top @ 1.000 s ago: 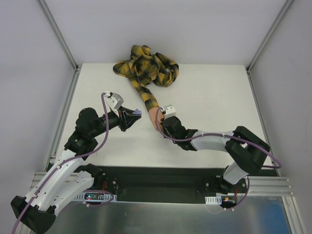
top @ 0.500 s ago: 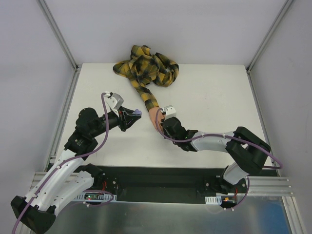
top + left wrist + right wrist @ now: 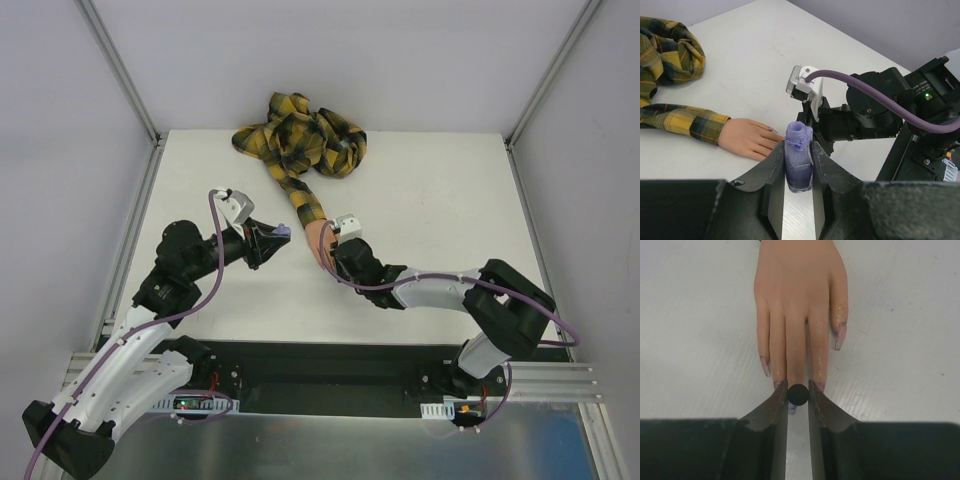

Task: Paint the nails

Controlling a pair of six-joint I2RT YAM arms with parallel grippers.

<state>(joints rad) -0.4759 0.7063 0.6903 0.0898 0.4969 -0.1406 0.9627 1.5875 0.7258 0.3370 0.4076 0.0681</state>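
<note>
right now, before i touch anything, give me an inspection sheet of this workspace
surface: white tabletop, flat
job's things: peach mannequin hand palm down, nails smeared purple; small purple glass polish bottle, uncapped
clutter: yellow-black plaid sleeve bunched at the far edge
grippers: left gripper fingers shut on the bottle; right gripper fingers shut on a black round brush handle at the middle fingertip
cables: purple cables along both arms
surroundings: grey walls, metal frame rails

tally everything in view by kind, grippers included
mannequin hand: 1
plaid sleeve: 1
purple polish bottle: 1
black round cap: 1
grippers: 2, left gripper and right gripper
total: 6
</note>
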